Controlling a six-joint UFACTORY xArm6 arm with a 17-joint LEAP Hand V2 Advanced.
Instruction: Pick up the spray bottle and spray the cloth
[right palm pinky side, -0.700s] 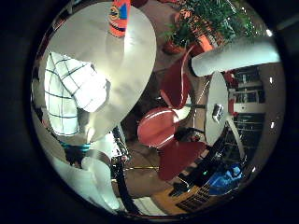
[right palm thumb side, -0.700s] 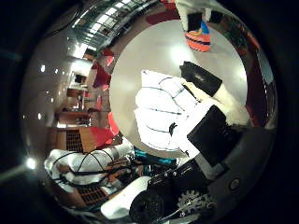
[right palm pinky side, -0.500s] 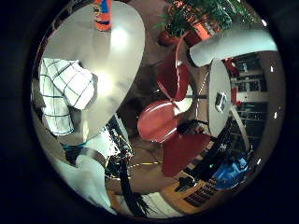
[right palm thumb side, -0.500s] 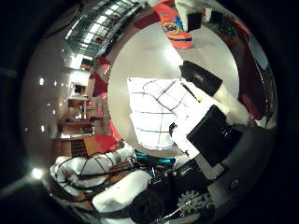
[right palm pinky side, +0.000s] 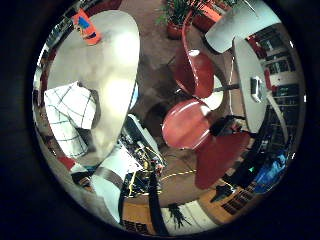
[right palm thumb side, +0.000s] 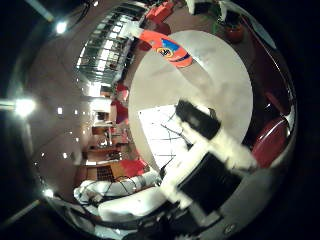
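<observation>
An orange spray bottle (right palm thumb side: 168, 50) with a white head stands near the edge of a round white table (right palm thumb side: 215, 70). A white cloth (right palm thumb side: 163, 135) with dark checks lies on the same table, away from the bottle. In the thumb side view my hand (right palm thumb side: 215, 155) hangs above the cloth with its black and white fingers relaxed, and it holds nothing. The little finger side view shows the bottle (right palm pinky side: 87, 28) and the cloth (right palm pinky side: 72, 110) from farther off, small on the table.
Red chairs (right palm pinky side: 190, 120) stand on the brown floor beside the table. A second white table (right palm pinky side: 235, 20) and potted plants (right palm pinky side: 185, 10) are farther off. The arm's base (right palm pinky side: 125, 170) is at the table's edge near the cloth.
Both views have shifted and the table, cloth and bottle look smaller, so the hand has moved up and turned. The bottle and cloth stay where they were.
</observation>
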